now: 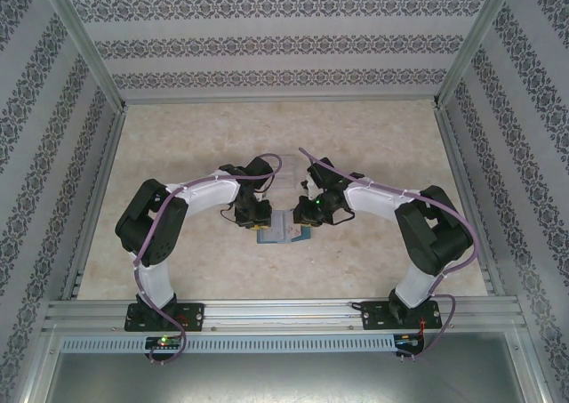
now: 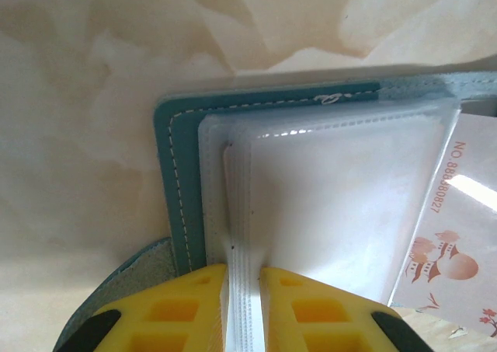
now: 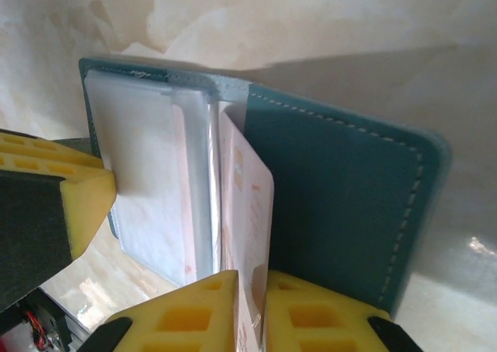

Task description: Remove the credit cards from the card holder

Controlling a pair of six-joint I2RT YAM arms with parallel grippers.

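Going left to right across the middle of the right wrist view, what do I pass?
In order: left gripper's yellow finger → clear plastic card sleeves → pale orange-printed credit card → teal stitched card holder cover.

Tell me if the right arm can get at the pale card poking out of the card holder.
Likely yes. The pale card stands between the right gripper's fingertips, still in the open card holder; the left gripper pins the clear sleeves. Whether the card is pinched is unclear.
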